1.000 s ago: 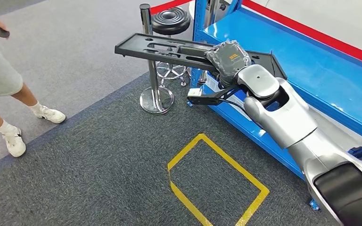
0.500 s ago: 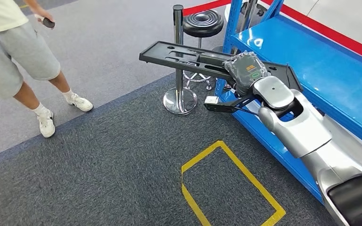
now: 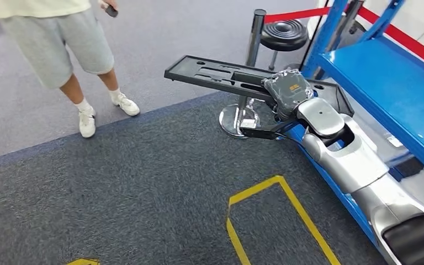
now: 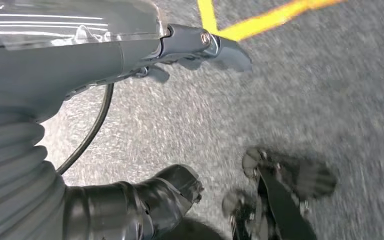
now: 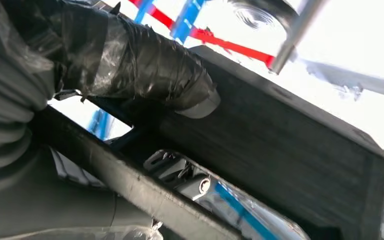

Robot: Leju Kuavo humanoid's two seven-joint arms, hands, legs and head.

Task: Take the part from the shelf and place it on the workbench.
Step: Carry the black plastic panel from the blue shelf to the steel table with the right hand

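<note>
Head view first: my right hand [image 3: 287, 91] grips the part [image 3: 221, 76], a long flat black tray-like moulding with recessed pockets. It hangs out in the air to the side of the blue shelf [image 3: 386, 77], clear of it, well above the carpet. A person [image 3: 61, 38] stands beyond the carpet's edge, holding something small and dark. A chrome post [image 3: 248, 72] and a black stool [image 3: 284, 34] sit just behind the part, and yellow floor tape [image 3: 279, 182] marks the carpet below.

The part looks stiff, and I'd judge it light for its length, but I'm holding it near one end, so most of it cantilevers away from my hand. That leverage could twist it in the grip; a hold nearer the middle would be steadier.

Left wrist view: my left hand [image 4: 130, 75] hangs over the carpet with nothing in it, fingers stretched out as far as I can see, though the frame is blurred.

Right wrist view: a taped thumb [image 5: 145, 65] presses against the part's dark edge, with fingers [image 5: 180, 172] underneath, so the hold wraps the rim.
</note>
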